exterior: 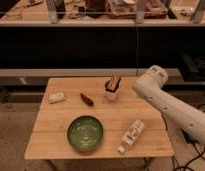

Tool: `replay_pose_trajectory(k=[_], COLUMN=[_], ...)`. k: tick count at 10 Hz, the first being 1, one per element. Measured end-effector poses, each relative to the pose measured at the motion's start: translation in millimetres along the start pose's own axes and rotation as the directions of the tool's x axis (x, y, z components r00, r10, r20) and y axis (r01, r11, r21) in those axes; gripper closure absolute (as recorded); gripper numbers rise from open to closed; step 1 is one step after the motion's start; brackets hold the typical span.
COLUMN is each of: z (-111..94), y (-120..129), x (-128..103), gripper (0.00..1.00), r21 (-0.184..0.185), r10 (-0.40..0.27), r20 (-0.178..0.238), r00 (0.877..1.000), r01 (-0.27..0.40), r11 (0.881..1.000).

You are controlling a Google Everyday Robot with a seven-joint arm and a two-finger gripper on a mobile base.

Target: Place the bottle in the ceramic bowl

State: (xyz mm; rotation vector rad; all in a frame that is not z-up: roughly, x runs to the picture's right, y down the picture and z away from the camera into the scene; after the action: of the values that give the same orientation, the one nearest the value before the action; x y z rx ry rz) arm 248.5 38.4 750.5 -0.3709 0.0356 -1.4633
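I see two containers on the wooden table [56,125]. The ceramic bowl [73,131] sits toward the front, a little left of the middle. It is dark green, and its glazed inside shows right down to the lighter centre. The white cup [111,95] stands upright near the back edge, with brown contents sticking up above its rim. I cannot tell what they are.

The bottle [131,136] lies on its side on the table, to the right of the bowl and apart from it. It is angled, with one end toward the front edge and the other toward the back right.

A small pale block [57,97] rests near the back left corner. A reddish-brown piece [86,98] lies between it and the cup.

The white arm [171,107] comes in from the right, and its rounded joint is near the cup, not touching it. The gripper is out of my view. Its fingers are spread wide, though not as wide as they go, and they are not gripping the bottle.
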Motion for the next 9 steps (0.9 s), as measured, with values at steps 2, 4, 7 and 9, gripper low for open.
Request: replay_pose_trajectory(k=[2,4,7,9], z=[3.8,8.2,2.8,-12.2], y=[-4.3,-18.7,-36.6,-39.7], x=[-16.3,-40.0,-89.1,-112.3], gripper=[0.2,0.2,0.2,0.2], r21=[0.019,0.075,0.155,0.183], r10=[0.033,0.055,0.057,0.03], r20=[0.069,0.204,0.488,0.599], r00=[0.997,0.977,0.871,0.8], r01=[-0.034,-0.072,-0.151,-0.173], r11=[0.999,0.995,0.976,0.968])
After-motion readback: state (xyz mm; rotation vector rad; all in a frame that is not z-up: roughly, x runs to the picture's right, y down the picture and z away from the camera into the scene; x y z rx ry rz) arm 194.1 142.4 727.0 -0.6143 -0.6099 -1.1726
